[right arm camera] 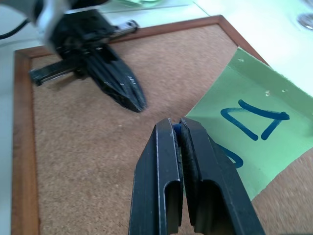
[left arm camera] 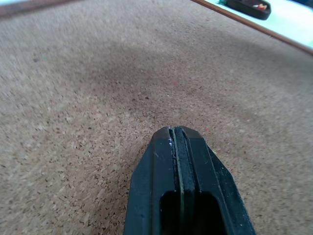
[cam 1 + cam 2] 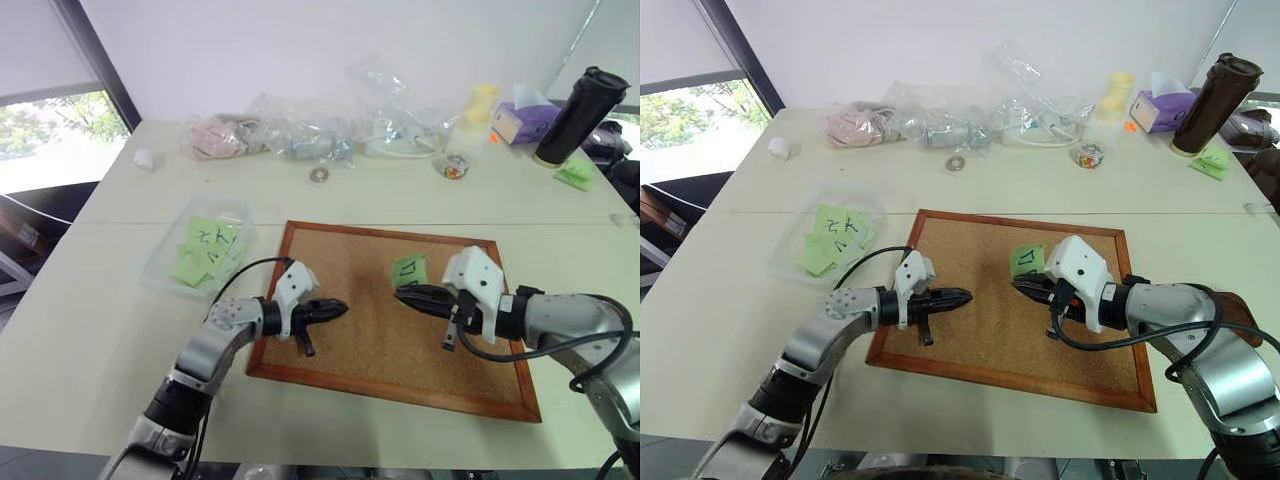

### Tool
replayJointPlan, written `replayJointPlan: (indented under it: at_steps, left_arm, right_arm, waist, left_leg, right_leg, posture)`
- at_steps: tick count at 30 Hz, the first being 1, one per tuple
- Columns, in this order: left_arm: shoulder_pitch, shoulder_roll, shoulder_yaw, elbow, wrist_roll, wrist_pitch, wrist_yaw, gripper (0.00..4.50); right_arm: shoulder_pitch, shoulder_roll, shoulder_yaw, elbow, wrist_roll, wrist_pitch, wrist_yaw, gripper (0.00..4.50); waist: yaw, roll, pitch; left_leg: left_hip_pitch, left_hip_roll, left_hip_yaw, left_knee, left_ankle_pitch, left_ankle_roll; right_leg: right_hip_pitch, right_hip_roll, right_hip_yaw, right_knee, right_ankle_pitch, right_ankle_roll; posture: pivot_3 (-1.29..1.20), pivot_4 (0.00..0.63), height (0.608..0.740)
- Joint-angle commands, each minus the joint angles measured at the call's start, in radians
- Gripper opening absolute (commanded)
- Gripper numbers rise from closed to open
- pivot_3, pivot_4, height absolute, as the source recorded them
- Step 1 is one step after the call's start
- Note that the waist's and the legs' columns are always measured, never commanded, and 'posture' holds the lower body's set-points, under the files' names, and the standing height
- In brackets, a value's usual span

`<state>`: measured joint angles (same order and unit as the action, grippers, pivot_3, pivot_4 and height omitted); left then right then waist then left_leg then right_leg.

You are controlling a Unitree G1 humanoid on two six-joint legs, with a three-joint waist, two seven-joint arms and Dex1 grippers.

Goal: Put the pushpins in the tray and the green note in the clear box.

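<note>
The green note (image 3: 409, 269), drawn with a triangle and a trapezoid, hangs in the air above the cork board (image 3: 370, 345). My right gripper (image 3: 400, 293) holds the note up by one corner, shut on a small blue pushpin (image 1: 177, 129) pinched at its fingertips. My left gripper (image 3: 340, 307) hangs shut over the board's left half, pointing at the right one. The clear box (image 3: 160, 270), left of the board, holds several green notes. The reddish-brown tray (image 3: 1240, 308) peeks out behind my right arm, past the board's right edge.
Clear plastic bags (image 3: 310, 130) lie along the table's far side. A dark tumbler (image 3: 580, 115), a purple tissue box (image 3: 520, 120), a small jar (image 3: 456, 165) and loose green notes (image 3: 575, 175) stand at the back right. A tape roll (image 3: 319, 175) lies mid-table.
</note>
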<state>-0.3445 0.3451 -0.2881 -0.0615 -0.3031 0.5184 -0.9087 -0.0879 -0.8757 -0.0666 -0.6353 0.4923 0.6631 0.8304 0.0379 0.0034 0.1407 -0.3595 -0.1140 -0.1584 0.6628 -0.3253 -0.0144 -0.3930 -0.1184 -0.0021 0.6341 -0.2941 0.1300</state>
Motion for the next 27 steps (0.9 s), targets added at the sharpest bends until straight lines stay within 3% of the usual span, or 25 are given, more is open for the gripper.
replayJointPlan:
  at_steps: [1, 6, 16, 27]
  left_arm:
    - [-0.029, 0.017, 0.034, -0.073, -0.064, 0.056, -0.03, 1.89]
    - [-0.062, 0.01, 0.052, -0.123, -0.124, 0.094, -0.041, 4.33]
    - [-0.155, -0.119, 0.098, -0.072, -0.248, 0.173, 0.002, 4.43]
    - [-0.16, -0.178, 0.056, -0.015, -0.209, 0.124, 0.042, 4.43]
  right_arm:
    - [-0.015, -0.014, 0.005, -0.024, -0.014, -0.031, 0.017, 0.0]
    - [-0.027, -0.021, 0.017, -0.012, -0.02, -0.047, 0.041, 0.0]
    - [-0.05, -0.037, 0.049, -0.041, -0.046, -0.054, 0.064, 0.0]
    - [-0.076, -0.046, 0.047, -0.077, -0.04, -0.022, 0.054, 0.0]
  waist:
    - [0.0, -0.001, 0.001]
    - [0.0, -0.001, 0.001]
    - [0.001, -0.002, 0.002]
    - [0.001, -0.003, 0.002]
  left_leg:
    - [0.0, 0.0, 0.0, 0.0, 0.0, 0.0]
    - [-0.011, 0.0, 0.0, 0.002, 0.0, 0.0]
    - [-0.014, -0.001, 0.0, 0.004, 0.001, -0.001]
    - [-0.014, -0.001, 0.0, 0.004, 0.001, -0.001]
  right_leg:
    - [0.0, 0.0, 0.0, 0.0, 0.0, 0.0]
    - [-0.01, 0.0, 0.0, 0.001, 0.001, 0.001]
    - [-0.012, 0.0, 0.0, 0.001, 0.002, 0.002]
    - [-0.012, 0.0, 0.0, 0.002, 0.002, 0.002]
  posture:
    - [0.0, 0.15, 0.73]
    - [0.0, 0.15, 0.73]
    - [0.0, 0.15, 0.73]
    - [0.0, 0.15, 0.73]
